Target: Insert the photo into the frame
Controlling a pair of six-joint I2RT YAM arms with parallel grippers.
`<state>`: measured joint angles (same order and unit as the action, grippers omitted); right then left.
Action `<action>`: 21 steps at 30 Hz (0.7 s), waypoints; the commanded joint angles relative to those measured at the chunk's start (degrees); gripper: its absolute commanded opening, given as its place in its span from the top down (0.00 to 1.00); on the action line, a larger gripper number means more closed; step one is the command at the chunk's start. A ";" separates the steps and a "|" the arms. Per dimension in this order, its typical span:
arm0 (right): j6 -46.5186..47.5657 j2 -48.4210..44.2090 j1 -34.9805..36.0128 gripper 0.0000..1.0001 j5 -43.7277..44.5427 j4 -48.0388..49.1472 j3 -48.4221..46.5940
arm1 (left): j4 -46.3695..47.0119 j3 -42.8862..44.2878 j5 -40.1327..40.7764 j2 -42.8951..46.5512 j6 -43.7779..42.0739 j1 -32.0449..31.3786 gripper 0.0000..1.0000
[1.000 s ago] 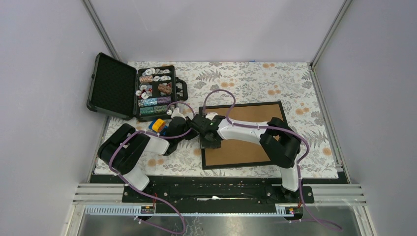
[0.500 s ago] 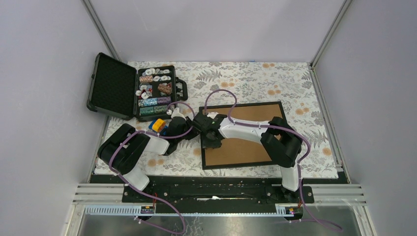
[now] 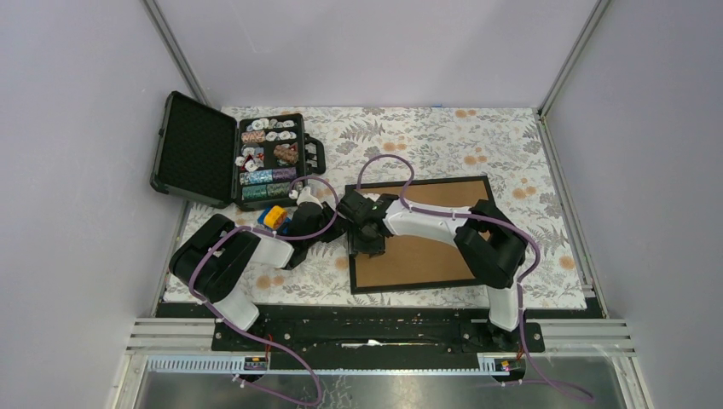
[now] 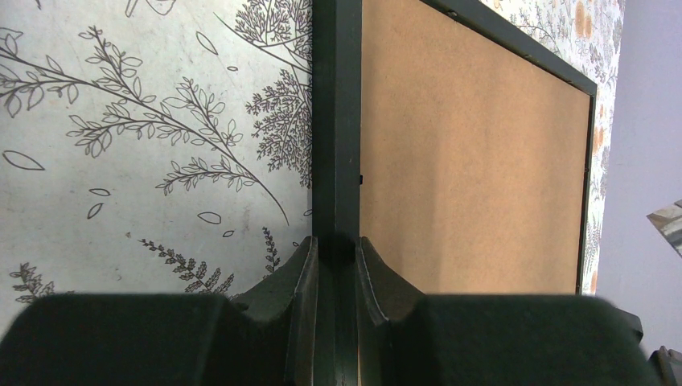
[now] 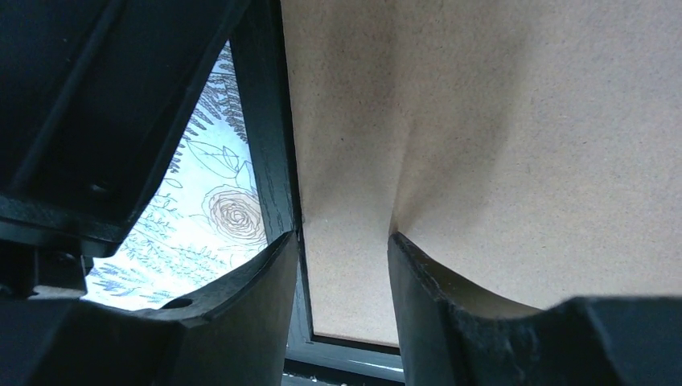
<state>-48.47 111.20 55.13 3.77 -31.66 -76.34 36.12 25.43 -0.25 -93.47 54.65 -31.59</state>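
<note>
your left arm [image 3: 271, 247] and right arm [image 3: 424, 224] wear white shells with black joints, and a purple cable [image 3: 380, 158] loops along each. your left tool [image 4: 336, 243] and right tool [image 5: 341, 241] end in black fingers [image 4: 296, 277] with curved inner faces. a black rail [image 3: 367, 337] carries both bases.

Left gripper [image 4: 338, 245] tight; right gripper [image 5: 344, 251] ajar.

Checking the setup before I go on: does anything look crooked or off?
The frame lies back up, slightly skewed to the table edge, one moulding pinched in the left gripper. The photo shows in no view. Nothing looks spilled or broken.
</note>
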 commanded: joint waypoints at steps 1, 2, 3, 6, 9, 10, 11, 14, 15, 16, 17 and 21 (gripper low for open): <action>0.74 5.36 1.35 0.47 4.90 -6.78 -0.94 | -13.80 -2.23 2.19 -3.37 -2.70 0.40 1.00; 0.77 5.40 1.42 0.48 5.47 -7.28 -1.07 | -13.80 -2.18 2.19 -3.38 -2.63 0.45 1.00; 0.68 5.55 1.46 0.48 5.96 -7.89 -1.28 | -13.75 -2.22 2.19 -3.38 -2.59 0.40 1.00; 0.57 6.26 1.85 0.49 8.01 -10.01 -2.50 | -13.74 -2.14 2.18 -3.46 -2.53 0.40 1.00; 0.57 7.19 2.08 0.50 8.65 -11.14 -3.84 | -13.79 -2.15 2.18 -3.47 -2.54 0.39 1.00; 0.49 7.45 2.15 0.50 8.89 -11.44 -4.16 | -13.79 -2.14 2.18 -3.47 -2.54 0.44 1.00; 0.48 7.72 2.12 0.51 9.01 -11.67 -4.51 | -13.79 -2.14 2.18 -3.46 -2.55 0.40 1.00; 0.44 8.19 2.26 0.51 9.13 -11.91 -4.94 | -13.79 -2.14 2.18 -3.44 -2.54 0.39 1.00; 0.29 8.30 2.31 0.51 9.37 -12.21 -5.23 | -13.81 -2.14 2.18 -3.47 -2.58 0.39 1.00; 0.18 8.45 2.35 0.52 9.92 -12.64 -5.41 | -13.80 -2.14 2.18 -3.47 -2.58 0.39 1.00; 0.06 8.65 2.42 0.52 10.60 -13.35 -5.73 | -13.79 -2.14 2.18 -3.47 -2.56 0.44 1.00; -0.50 9.50 2.76 0.55 14.29 -16.96 -6.53 | -13.88 -2.14 2.18 -3.47 -2.56 0.39 1.00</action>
<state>-48.69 115.92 57.41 9.15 -40.18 -83.99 36.07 25.47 -0.27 -93.49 54.65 -31.55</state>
